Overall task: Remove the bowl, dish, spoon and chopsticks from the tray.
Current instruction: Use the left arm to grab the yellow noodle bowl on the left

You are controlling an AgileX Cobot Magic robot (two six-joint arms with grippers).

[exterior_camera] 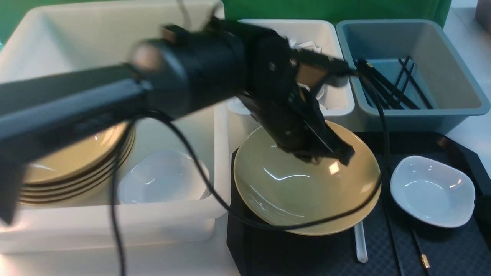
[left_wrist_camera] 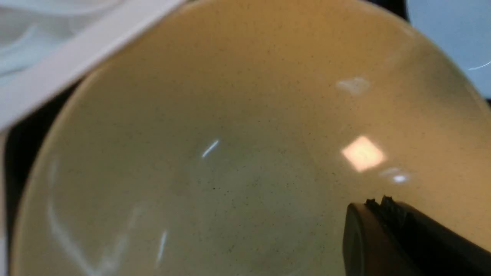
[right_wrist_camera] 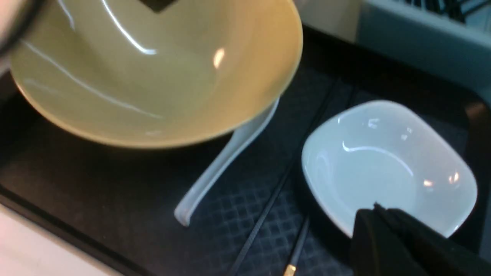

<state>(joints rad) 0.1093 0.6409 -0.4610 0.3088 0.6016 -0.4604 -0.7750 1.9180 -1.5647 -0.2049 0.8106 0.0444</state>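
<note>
Nothing had left the tray (exterior_camera: 307, 255) yet, by the look of it. Furthest left, the big white tub (exterior_camera: 220, 153) already held a stack of tan bowls (exterior_camera: 76, 161) and a small white dish (exterior_camera: 163, 176), most likely where the tray's own crockery belonged.

Next along, the left claw (exterior_camera: 332, 153) was pressed together over the bowl (exterior_camera: 291, 188) and held nothing. The bowl rested tilted on the tray's left part, its removal not yet begun.

The spoon (exterior_camera: 360, 241) lay flat on the tray, its scoop hidden under the bowl and only the handle showing. Just beside it the chopsticks (exterior_camera: 420, 253) lay on the tray, between bowl and dish, untouched.

The dish (exterior_camera: 431, 189) sat on the tray's right part. The right claw (right_wrist_camera: 378, 214) was closed at the dish's near rim; whether the rim was caught between the jaws could not be told.

So all four pieces remained: one not yet in hand, one perhaps being taken, and the spoon and chopsticks left for later.
</note>
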